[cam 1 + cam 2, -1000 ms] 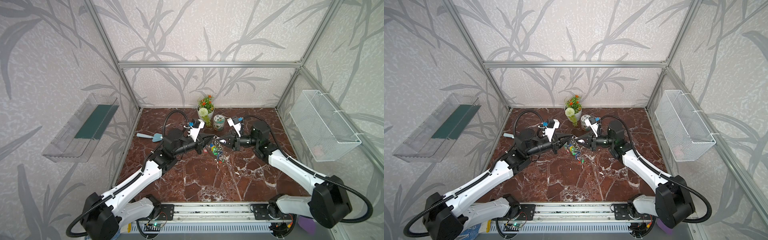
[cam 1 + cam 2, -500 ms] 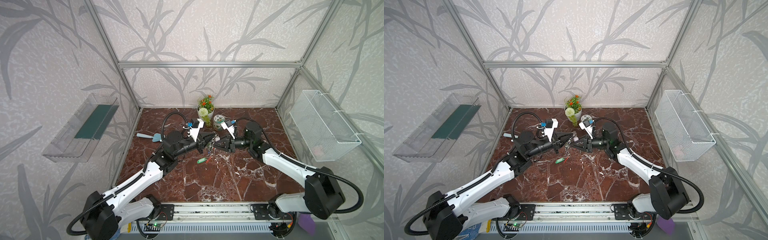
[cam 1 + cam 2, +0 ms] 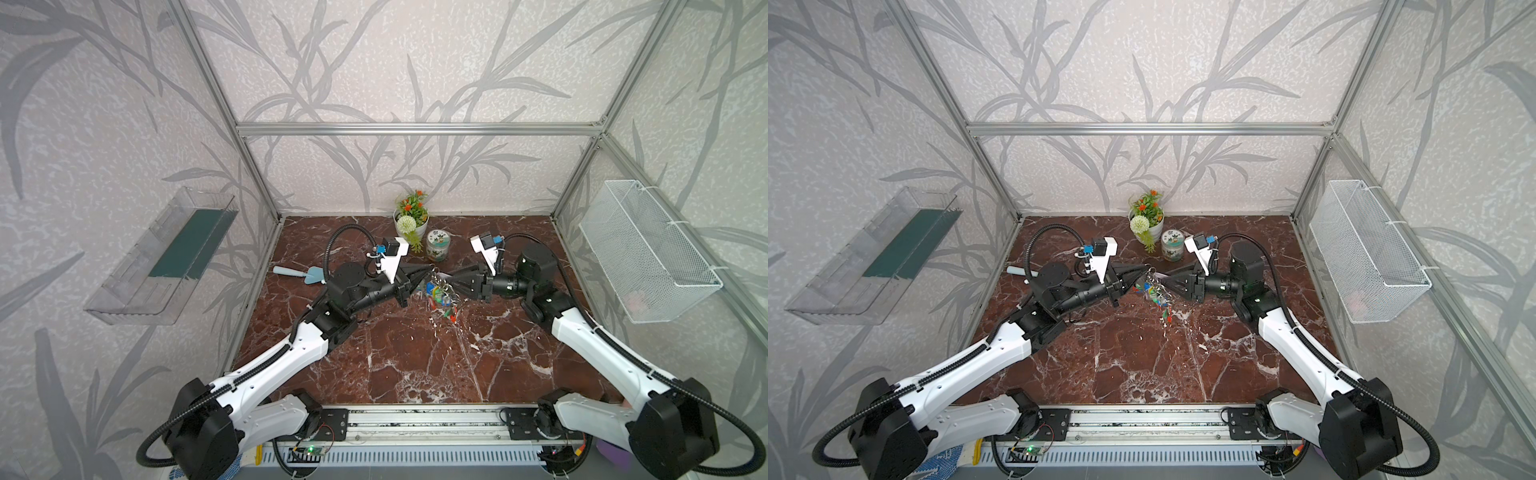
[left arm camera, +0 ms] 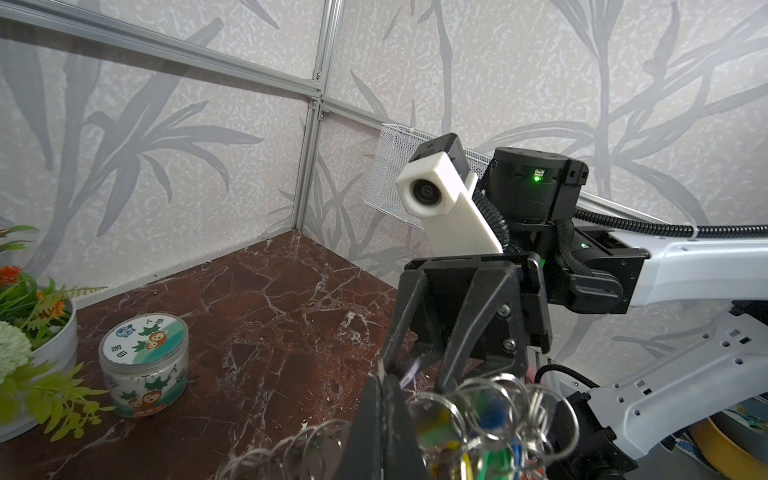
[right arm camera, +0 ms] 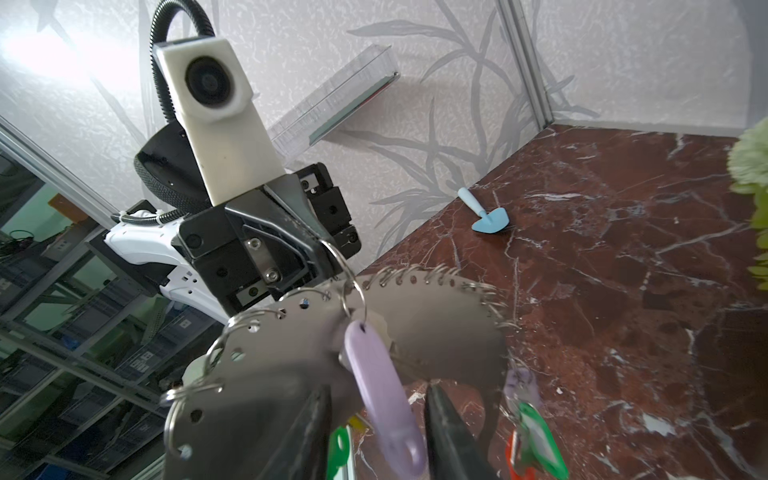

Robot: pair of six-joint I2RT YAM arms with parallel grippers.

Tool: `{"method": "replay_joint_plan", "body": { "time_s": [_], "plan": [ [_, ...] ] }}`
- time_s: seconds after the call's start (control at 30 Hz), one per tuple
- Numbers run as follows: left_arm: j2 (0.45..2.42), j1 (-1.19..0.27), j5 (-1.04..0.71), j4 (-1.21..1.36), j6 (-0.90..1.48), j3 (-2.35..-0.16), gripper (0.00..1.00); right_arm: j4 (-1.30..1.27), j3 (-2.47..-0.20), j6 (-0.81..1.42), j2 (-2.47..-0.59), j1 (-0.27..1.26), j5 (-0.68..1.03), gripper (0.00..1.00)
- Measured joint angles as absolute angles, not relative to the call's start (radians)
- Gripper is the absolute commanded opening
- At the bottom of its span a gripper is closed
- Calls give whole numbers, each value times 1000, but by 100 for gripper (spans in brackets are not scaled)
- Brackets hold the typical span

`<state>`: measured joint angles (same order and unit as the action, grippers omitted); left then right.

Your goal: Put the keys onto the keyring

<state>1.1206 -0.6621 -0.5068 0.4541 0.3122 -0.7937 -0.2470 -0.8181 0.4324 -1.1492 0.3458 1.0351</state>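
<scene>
Right gripper (image 3: pixel 448 277): fingers (image 5: pixel 307 440) spread, with a clear gap on either side of the lilac tag of the keys (image 5: pixel 384 395). The tag hangs between them, untouched. Its small split ring runs up toward the left gripper (image 3: pixel 428 271).

Left fingers (image 4: pixel 380 428) are pressed together, pinching the keyring (image 3: pixel 440 291) at its top. Can't tell whether they nip the big loop or the lilac tag's own ring.

The bunch dangles between the two grippers, coloured tags down, over the middle of the desk. Unclear whether the lowest tags reach the marble.

Printed tin (image 3: pixel 437 245) and flower pot (image 3: pixel 411 222) stand just behind. Blue trowel (image 3: pixel 305 275) lies near the left edge.
</scene>
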Motion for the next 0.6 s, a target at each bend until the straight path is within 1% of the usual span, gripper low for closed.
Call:
{"method": "replay_joint_plan", "body": {
  "time_s": [0.2, 0.3, 0.47, 0.6],
  "plan": [
    [1124, -662, -530, 466, 318, -794, 0, -194, -825, 411, -1091, 299, 1005, 46],
    [1124, -662, -537, 466, 318, -794, 0, -179, -847, 403, -1089, 283, 991, 48],
    [1124, -662, -550, 466, 318, -794, 0, -183, -880, 400, -1105, 278, 984, 48],
    [1124, -662, -556, 466, 319, -794, 0, -188, -897, 400, -1137, 302, 980, 44]
  ]
}}
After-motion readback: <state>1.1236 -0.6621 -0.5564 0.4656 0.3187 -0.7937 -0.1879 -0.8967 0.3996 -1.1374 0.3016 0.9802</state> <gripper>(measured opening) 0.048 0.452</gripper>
